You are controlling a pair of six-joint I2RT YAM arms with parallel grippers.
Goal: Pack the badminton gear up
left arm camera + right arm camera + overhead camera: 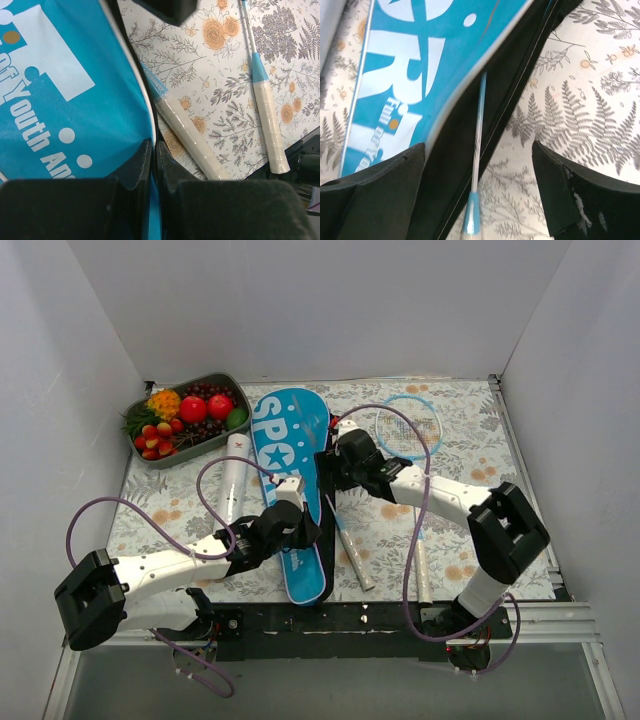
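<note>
Bag [285, 435], blue with SPORT lettering, lies mid-tabletop [470, 450] in the overhead view, its long axis running top to bottom of the frame with the broad end uppermost. One racket [355, 562] is partly inside it, handle poking out toward lower right. The second racket [421, 575] lies to its right, head at upper right, handle downward. A white shuttlecock tube [233, 475] lies roughly parallel on the left. Left fingers [135, 167] pinch the bag's edge, clear only from the left wrist. Right fingers [385, 192] stand wide, astride the shaft inside the black opening, which only the right wrist shows.
</note>
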